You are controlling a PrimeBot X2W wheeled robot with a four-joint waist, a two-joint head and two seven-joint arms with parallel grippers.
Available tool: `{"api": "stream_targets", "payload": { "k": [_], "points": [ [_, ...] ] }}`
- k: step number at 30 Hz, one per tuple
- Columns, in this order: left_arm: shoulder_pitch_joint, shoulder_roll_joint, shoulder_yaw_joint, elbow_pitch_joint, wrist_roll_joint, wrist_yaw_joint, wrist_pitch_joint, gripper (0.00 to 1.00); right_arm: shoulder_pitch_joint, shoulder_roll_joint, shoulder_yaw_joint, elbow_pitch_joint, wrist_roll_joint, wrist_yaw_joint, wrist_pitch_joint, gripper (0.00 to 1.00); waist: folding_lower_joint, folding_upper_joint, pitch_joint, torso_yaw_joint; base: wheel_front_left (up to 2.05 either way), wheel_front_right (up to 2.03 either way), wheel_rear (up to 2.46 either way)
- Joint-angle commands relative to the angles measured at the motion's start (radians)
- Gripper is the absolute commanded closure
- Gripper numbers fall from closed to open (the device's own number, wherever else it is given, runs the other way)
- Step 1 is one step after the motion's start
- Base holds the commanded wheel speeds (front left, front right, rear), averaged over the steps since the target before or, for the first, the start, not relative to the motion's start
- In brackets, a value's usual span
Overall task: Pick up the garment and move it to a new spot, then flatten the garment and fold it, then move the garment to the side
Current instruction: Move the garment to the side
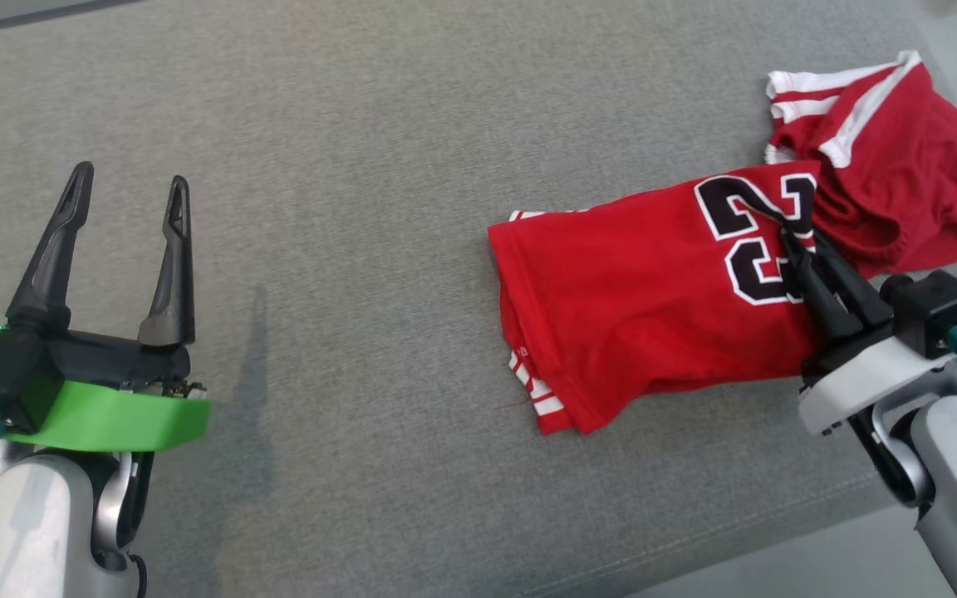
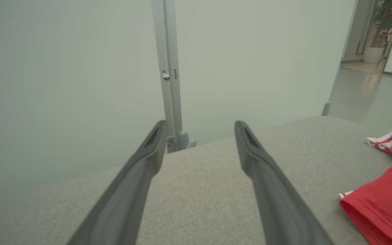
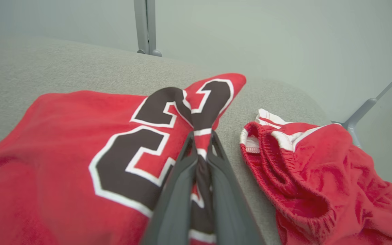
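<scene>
My right gripper (image 1: 787,241) was down on the grey cushion (image 1: 321,208), toward its right end, and my two dark fingers there were pressed together on a raised fold of the red jersey (image 1: 636,307). In the right wrist view the gripper (image 3: 201,136) had cloth bunched up between its fingers, and the pinch sat right on the black number (image 3: 141,160) with its white outline, which puckered toward my tips. The jersey (image 3: 63,136) lay on the cushion (image 3: 29,64), in its right half, folded over on itself. Its hem pointed toward the cushion's middle and a strip of white trim showed at the lower corner nearest the cushion's front seam. The red shorts (image 1: 902,166) with white stripes were crumpled at the cushion's far right corner, just beside the jersey. From the wrist the shorts (image 3: 318,170) showed their gathered waistband, with a narrow strip of bare cushion between them and the jersey. My left gripper (image 1: 130,178) hung over the cushion's left part, well apart from the clothes, with its fingers spread wide and nothing between them. Along that gripper (image 2: 200,126) I saw bare cushion (image 2: 199,190) beneath, a grey metal post (image 2: 168,68) beyond the cushion's far edge, and an edge of the jersey (image 2: 383,207) toward the cushion's right.
</scene>
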Motion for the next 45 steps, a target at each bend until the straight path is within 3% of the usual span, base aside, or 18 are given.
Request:
{"api": "stream_targets", "payload": {
  "k": [1,10,20,23,26,27,28,29,33,36,45],
  "points": [
    [-0.020,0.017,0.000,-0.013,0.010,0.004,0.011,0.00,-0.034,-0.015,-0.001,-0.006,-0.005,-0.002,-0.001,1.00,0.0000,0.0000,0.080,-0.116,0.00,0.00,0.00],
    [-0.047,0.057,0.003,-0.077,0.021,0.007,0.063,0.00,-0.182,-0.076,-0.051,0.038,-0.002,-0.002,-0.024,1.00,0.0000,0.0000,0.180,-0.180,0.00,0.00,0.00],
    [-0.082,0.075,-0.024,-0.094,0.027,-0.002,0.080,0.00,-0.281,-0.187,-0.115,0.124,0.032,-0.002,-0.032,1.00,0.0000,0.0000,0.242,-0.164,0.00,0.00,0.00],
    [-0.091,0.076,-0.027,-0.094,0.024,-0.001,0.078,0.00,-0.312,-0.192,-0.133,0.178,0.045,-0.002,-0.038,1.00,0.0000,0.0000,0.257,-0.155,0.00,0.00,0.00],
    [-0.100,0.077,-0.033,-0.093,0.021,-0.003,0.076,0.00,-0.348,-0.154,-0.153,0.251,0.043,-0.002,-0.046,1.00,0.0000,0.0000,0.270,-0.145,0.00,0.00,0.00],
    [-0.104,0.077,-0.034,-0.093,0.020,-0.003,0.076,0.00,-0.359,-0.142,-0.158,0.274,0.037,-0.002,-0.047,0.89,0.0000,0.0000,0.275,-0.141,0.00,0.00,0.00],
    [-0.108,0.078,-0.037,-0.092,0.020,-0.004,0.076,0.00,-0.372,-0.127,-0.169,0.302,0.036,-0.002,-0.050,0.59,0.0000,0.0000,0.279,-0.137,0.00,0.00,0.00],
    [-0.110,0.078,-0.039,-0.091,0.019,-0.004,0.075,0.00,-0.379,-0.116,-0.181,0.330,0.031,-0.002,-0.052,0.00,0.0000,0.0000,0.282,-0.133,0.00,0.00,0.00],
    [-0.119,0.081,-0.044,-0.086,0.022,-0.001,0.078,0.00,-0.405,-0.067,-0.233,0.414,0.024,-0.002,-0.053,0.00,0.0000,0.0000,0.290,-0.122,0.00,0.00,0.00],
    [-0.116,0.082,-0.046,-0.081,0.021,0.002,0.076,0.00,-0.395,-0.038,-0.293,0.399,0.021,-0.002,-0.054,0.00,0.0000,0.0000,0.287,-0.117,0.00,0.00,0.00],
    [-0.076,0.054,-0.048,-0.038,0.000,0.022,0.042,0.00,-0.250,0.113,-0.462,0.143,-0.003,-0.002,-0.054,0.00,0.0000,0.0000,0.206,-0.099,0.00,0.00,0.00]
  ]
}}
